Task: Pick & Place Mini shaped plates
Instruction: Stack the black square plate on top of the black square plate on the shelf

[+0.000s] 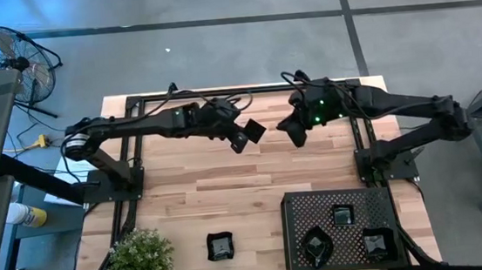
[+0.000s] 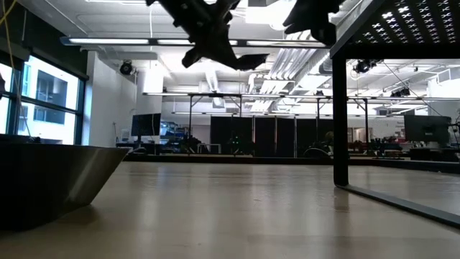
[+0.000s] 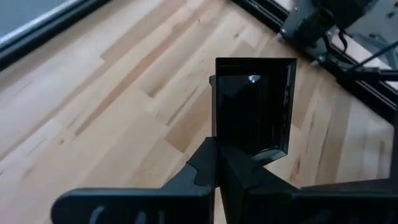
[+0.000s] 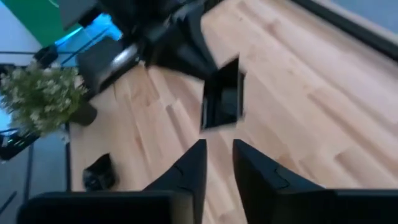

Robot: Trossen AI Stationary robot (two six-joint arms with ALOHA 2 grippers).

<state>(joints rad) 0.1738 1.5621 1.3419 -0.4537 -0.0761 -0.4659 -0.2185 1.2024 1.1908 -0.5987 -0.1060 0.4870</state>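
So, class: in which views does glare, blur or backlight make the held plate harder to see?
Left wrist view: a bright glint on the square plate held by the left gripper. Right wrist view: motion blur softens the plate. Low view: ceiling lights turn it into a silhouette.

Bright, even overhead light; ceiling strips (image 2: 215, 42) glare in the low view; right wrist view is motion-blurred.
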